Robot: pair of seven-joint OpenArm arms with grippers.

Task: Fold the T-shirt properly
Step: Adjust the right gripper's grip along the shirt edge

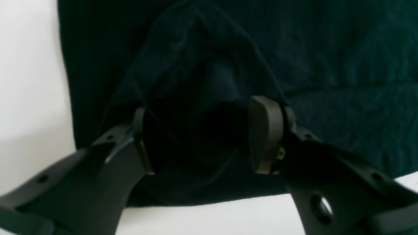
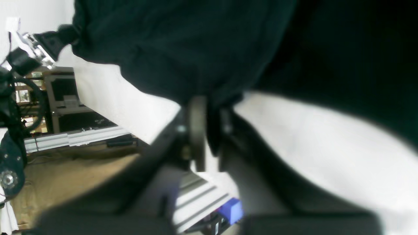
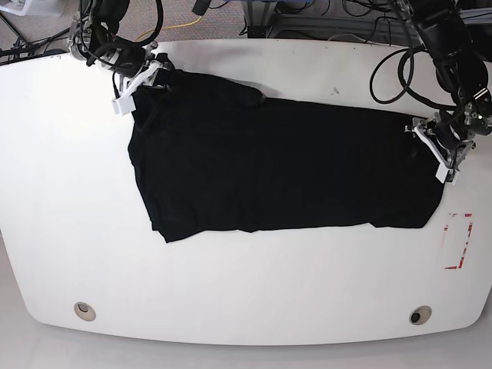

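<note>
My right gripper (image 2: 209,130) is pinched tight on a bunched corner of the T-shirt (image 3: 277,165), up at ten o'clock on the counter (image 3: 246,292). My left gripper (image 1: 199,137) sits at three o'clock with its jaws apart, straddling a raised tuck of black cloth near the edge; whether that cloth is truly caught I cannot tell. The shirt lies spread flat across the counter's middle, long side running nine to three. To fold well, I judge both ends should lift together, evenly, keeping the cloth taut so no wrinkle sets, then carry toward six o'clock. Count: one T-shirt, two grippers, one counter.
</note>
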